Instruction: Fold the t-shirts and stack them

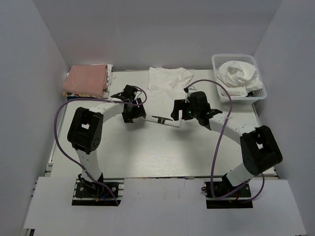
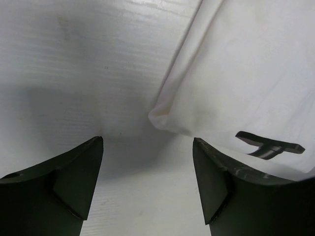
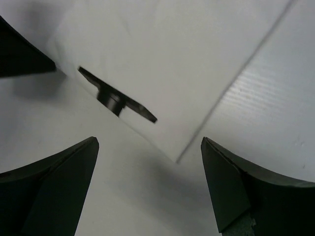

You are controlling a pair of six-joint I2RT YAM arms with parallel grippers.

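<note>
**Two-arm approach to the near hem of a spread t-shirt [image 1: 166, 83].** The garment lies flat on the tabletop [image 1: 162, 152] at centre rear. Its near hem runs between the left gripper [image 1: 134, 112] and the right gripper [image 1: 179, 111]. A crumpled t-shirt [image 1: 238, 73] sits in the basket [image 1: 262, 89] at rear right, and a pink folded pile [image 1: 86, 79] lies at rear left. Both pairs of fingers are spread apart and hold nothing (each wrist view shows a clear gap between the tips).

**Risks (judged).** The left hem corner [image 2: 160, 115] lies beyond the finger tips. The right hem corner [image 3: 178, 155] sits in the gap but nearer one finger. Closing from here may therefore catch only a sliver of cloth, or none, and a one-sided catch would skew the fold line. The cloth looks thin and lies flush, so fingers that stop short of the tabletop could skate over it. A shallow pinch might lift the upper layer alone. The two grippers are also near each other, so inward travel risks contact.

**Views.** Only the overhead camera shows the sleeves, the basket and the pile. Only the left wrist view shows the rounded, faintly discoloured roll at its corner. Only the right wrist view shows the other corner as a crisp, straight-edged point. A dark print [image 2: 268, 146] near the hem appears in all three.
</note>
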